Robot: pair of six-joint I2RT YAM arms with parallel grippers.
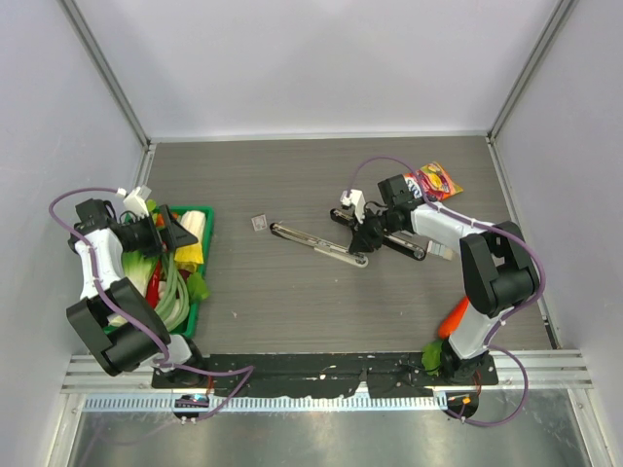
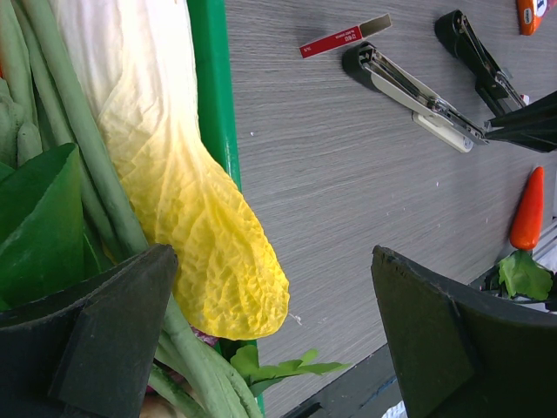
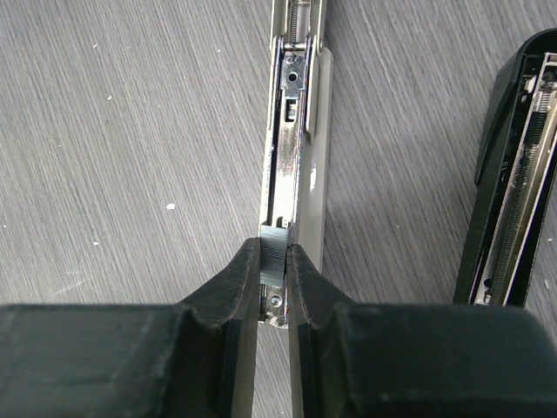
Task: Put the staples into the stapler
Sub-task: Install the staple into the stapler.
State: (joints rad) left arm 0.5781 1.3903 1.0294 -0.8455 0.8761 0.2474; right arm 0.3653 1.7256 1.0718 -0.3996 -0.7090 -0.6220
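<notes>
The open stapler [image 1: 318,243] lies flat mid-table, its silver magazine channel [image 3: 291,131] facing up. My right gripper [image 3: 274,261] is shut on a short grey strip of staples [image 3: 273,246] and holds it at the near end of that channel; in the top view the right gripper [image 1: 362,233] sits at the stapler's right end. The staples box [image 1: 258,223], tiny and white with a red label [image 2: 344,37], lies left of the stapler. My left gripper [image 1: 180,233] is open and empty over the green tray; it also shows in the left wrist view [image 2: 271,252].
A second, black stapler [image 1: 404,245] lies open just right of the first [image 3: 513,174]. The green tray [image 2: 211,87] holds toy vegetables, among them a yellow-white cabbage leaf [image 2: 174,174]. An orange-red snack packet [image 1: 435,181] lies back right. A toy carrot [image 1: 453,316] lies by the right arm's base.
</notes>
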